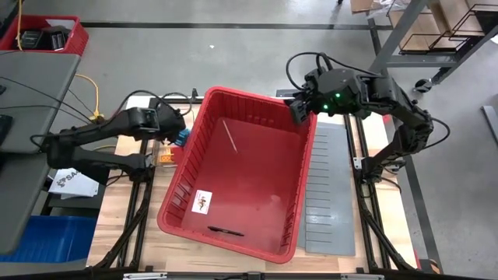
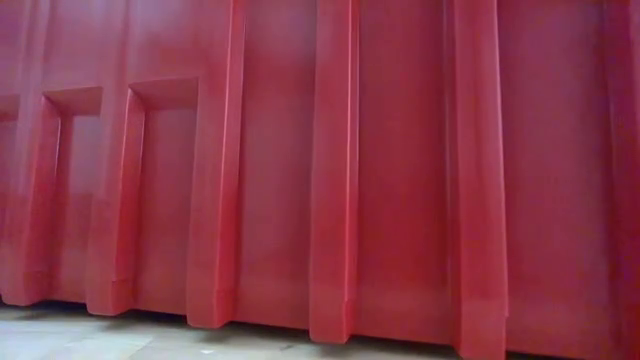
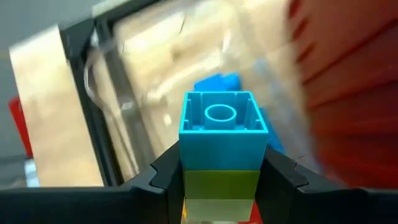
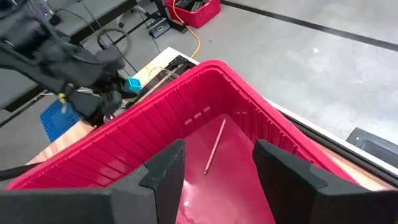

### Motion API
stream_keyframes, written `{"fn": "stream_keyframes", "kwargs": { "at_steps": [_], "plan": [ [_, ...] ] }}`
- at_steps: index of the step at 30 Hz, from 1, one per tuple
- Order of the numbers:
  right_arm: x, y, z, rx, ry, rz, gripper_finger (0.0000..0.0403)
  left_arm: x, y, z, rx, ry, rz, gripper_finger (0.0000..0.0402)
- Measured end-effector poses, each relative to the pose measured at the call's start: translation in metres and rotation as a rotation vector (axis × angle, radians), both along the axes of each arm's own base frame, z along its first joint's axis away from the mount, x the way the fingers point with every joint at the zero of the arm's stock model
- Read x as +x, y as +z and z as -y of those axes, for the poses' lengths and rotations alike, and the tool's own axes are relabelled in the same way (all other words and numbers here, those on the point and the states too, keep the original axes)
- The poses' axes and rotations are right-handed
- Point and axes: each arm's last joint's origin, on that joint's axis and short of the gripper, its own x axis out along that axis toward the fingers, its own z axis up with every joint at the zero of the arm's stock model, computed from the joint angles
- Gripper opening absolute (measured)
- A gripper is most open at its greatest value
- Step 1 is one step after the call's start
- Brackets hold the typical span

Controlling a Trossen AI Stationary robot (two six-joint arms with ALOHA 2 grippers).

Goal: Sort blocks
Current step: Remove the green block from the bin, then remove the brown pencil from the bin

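Note:
My left gripper (image 1: 176, 134) is beside the left wall of the big red bin (image 1: 241, 167), shut on a short stack of blocks (image 3: 221, 149). The stack has a blue block (image 1: 182, 138) at the free end, then a green one and a paler one behind it. More blue blocks (image 3: 217, 82) lie blurred on the wooden table below. Orange blocks (image 1: 166, 158) rest on the table by the bin. My right gripper (image 1: 299, 109) hangs open above the bin's far right corner, with only the bin's inside showing between its fingers (image 4: 165, 177). My left gripper pinches the stack between its two fingers, which lie on opposite sides of the green block (image 3: 221, 177). The blue block (image 3: 222, 121) sticks out past the fingertips with its hollow underside facing away from the wrist. The fingers slant downward from the table's left side. The stack is lifted clear of the table.
In the bin lie a thin pale stick (image 4: 214, 152), a white label (image 1: 201, 201) and a black pen (image 1: 226, 231). A grey slotted sheet (image 1: 328, 194) lies to the right of the bin. The bin's ribbed wall (image 2: 330, 170) fills the low view.

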Motion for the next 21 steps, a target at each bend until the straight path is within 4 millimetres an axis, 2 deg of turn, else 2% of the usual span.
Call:
{"fn": "stream_keyframes", "kwargs": {
  "at_steps": [2, 6, 12, 16, 21],
  "plan": [
    [0.003, -0.002, 0.000, 0.001, 0.000, -0.008, 0.0186, -0.003, -0.016, -0.004, -0.039, 0.035, -0.029, 0.0147],
    [0.012, -0.007, 0.001, 0.026, -0.009, -0.017, 0.0186, -0.004, -0.039, -0.015, -0.116, 0.093, -0.031, 0.0210],
    [0.032, -0.021, 0.000, 0.077, 0.051, -0.061, 0.0186, -0.002, -0.044, -0.026, -0.202, 0.055, 0.036, 0.0272],
    [0.046, -0.028, -0.001, 0.124, 0.111, -0.065, 0.0186, -0.003, -0.032, -0.029, -0.243, 0.038, 0.119, 0.0286],
    [0.080, -0.034, -0.009, 0.122, 0.287, 0.019, 0.0186, -0.002, 0.010, -0.020, -0.266, -0.159, 0.337, 0.0285]
  ]
}}
